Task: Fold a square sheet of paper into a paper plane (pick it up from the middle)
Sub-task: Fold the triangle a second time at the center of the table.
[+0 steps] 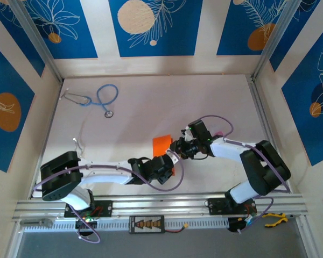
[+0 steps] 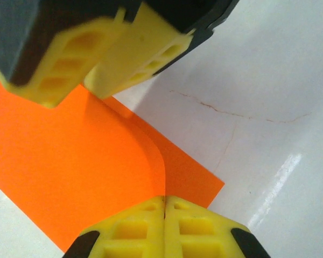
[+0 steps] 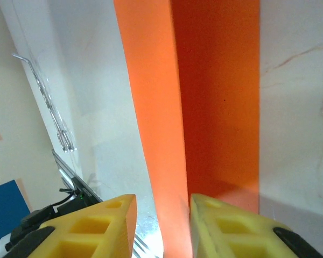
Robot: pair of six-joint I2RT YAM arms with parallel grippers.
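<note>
Inside the parted right gripper (image 3: 162, 210), orange paper (image 3: 215, 97)

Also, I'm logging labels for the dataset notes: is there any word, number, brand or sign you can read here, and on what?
No text here can be read.
The black box below the front rail: orange marks, too small to read.
The orange sheet of paper: plain, unmarked.
The wall panels: leaf and circle patterns, no lettering.
</note>
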